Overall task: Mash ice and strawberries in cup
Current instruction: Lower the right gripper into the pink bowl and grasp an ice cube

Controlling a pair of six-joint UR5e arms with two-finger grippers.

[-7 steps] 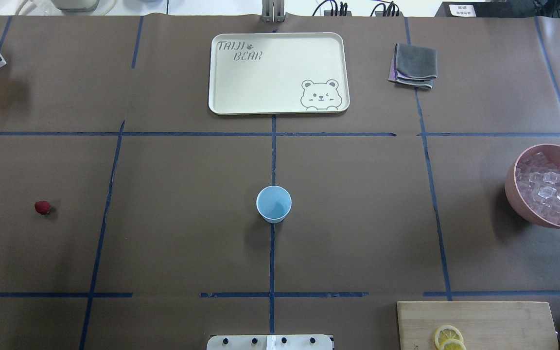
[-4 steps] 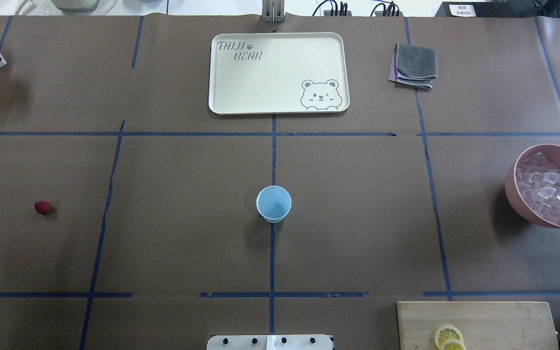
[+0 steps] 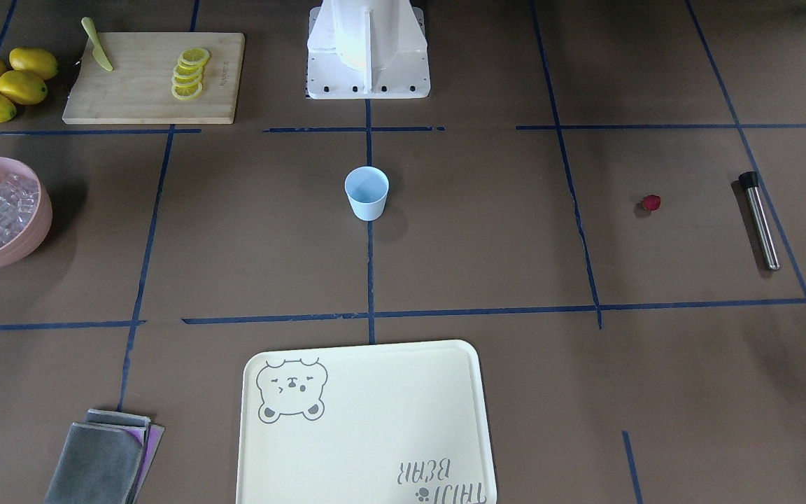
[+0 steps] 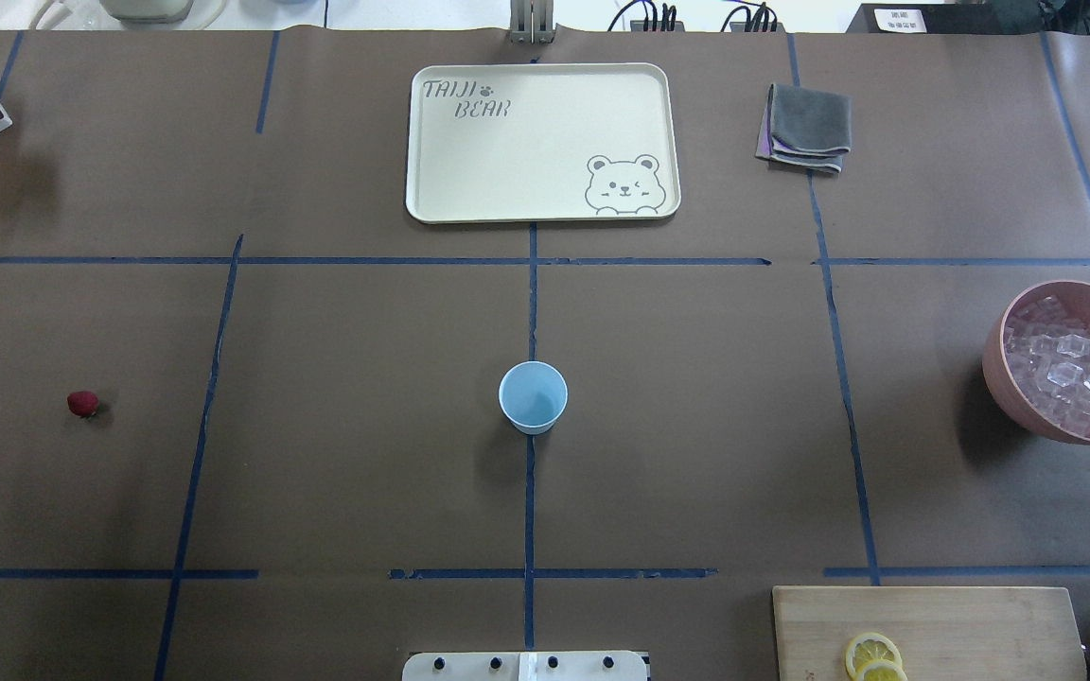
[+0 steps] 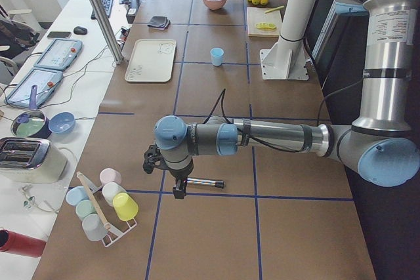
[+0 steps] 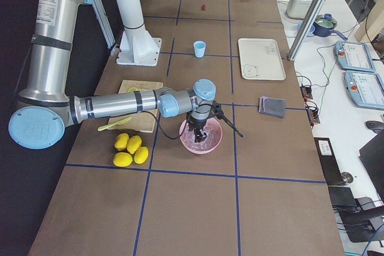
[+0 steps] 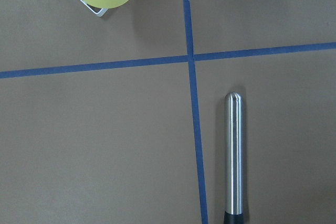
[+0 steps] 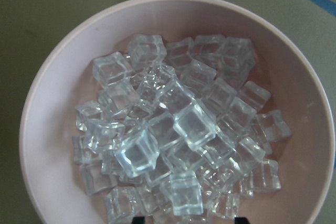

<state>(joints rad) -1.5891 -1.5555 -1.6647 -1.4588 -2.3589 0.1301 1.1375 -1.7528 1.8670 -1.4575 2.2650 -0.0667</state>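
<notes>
Left hand: the left hand (image 5: 178, 188) hangs over the far left end of the counter (image 4: 346, 473), high above the surface near a steel rod (image 7: 233, 156). It is holding nothing, and I cannot tell whether it is released or clenched.
Rod: it lies flat. It is stiff and smooth and would likely roll or slip. The dark end looks the surer place to hold.
Strawberry: the strawberry (image 4: 82, 404) sits alone on the counter's left side, well apart from the cup. It is probably soft, easily bruised and apt to roll. Pinch it lightly across its widest part.
Cup: the cup (image 4: 533, 397) stands upright and empty at the middle of the counter. It looks like light, thin plastic that would tip at a nudge. Steady it by the wall below the rim.
Ice: the ice (image 8: 173, 129) is heaped in a pink bowl (image 8: 50, 85) at the right edge. The cubes look hard and slick, and the pile is loose. Take a top cube by two opposite flat faces.
Right hand: the right hand (image 6: 196, 131) is over the bowl, fingertips spread, holding nothing.
Writing: the tray (image 4: 526, 142) reads "TAIJI BEAR" beside a bear drawing. The small print on the cutting board (image 3: 144, 98) is too small to read.
</notes>
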